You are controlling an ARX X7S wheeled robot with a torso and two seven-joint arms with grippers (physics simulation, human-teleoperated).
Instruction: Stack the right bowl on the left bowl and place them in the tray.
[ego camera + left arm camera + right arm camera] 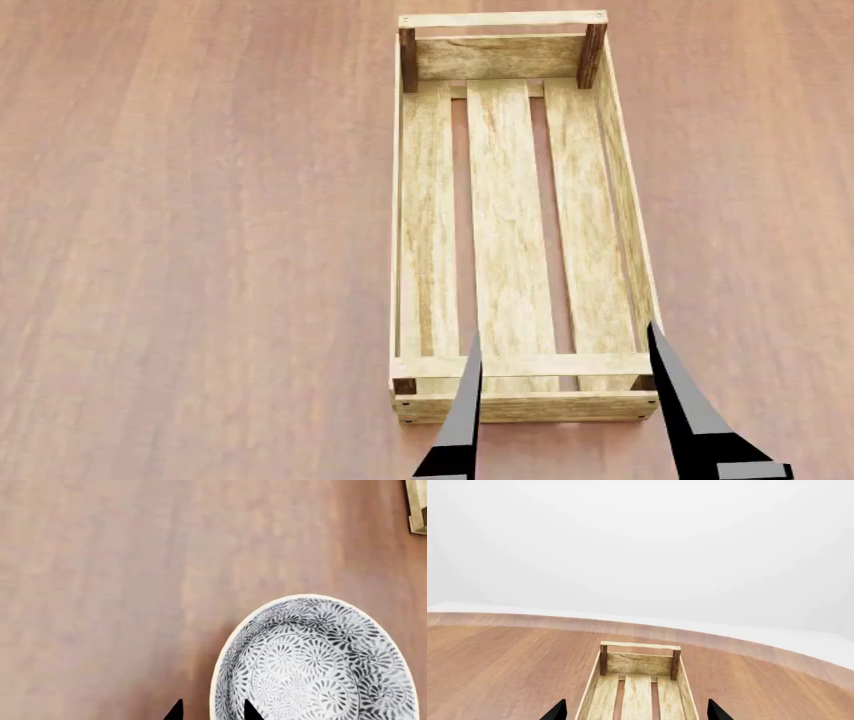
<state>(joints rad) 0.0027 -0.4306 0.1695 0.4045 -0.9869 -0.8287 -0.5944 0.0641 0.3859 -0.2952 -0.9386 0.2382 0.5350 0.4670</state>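
Three pale slats floor the tray [507, 220].

Very little of the robot shows in any view. At the bottom edge of the head view, right of centre, the right gripper [561, 410] appears as two long, flat, tapering fingers [461, 430], black with a grey sheen along their faces, narrowing to sharp points; the right-hand one ends in a squared, paler grey block at the frame's lower edge. In the right wrist view the same gripper [637, 712] shows only two small black pointed tips at the bottom edge. In the left wrist view the left gripper [212, 712] likewise shows two small, plain black triangular tips at the bottom edge. No cables, screws or markings can be made out.
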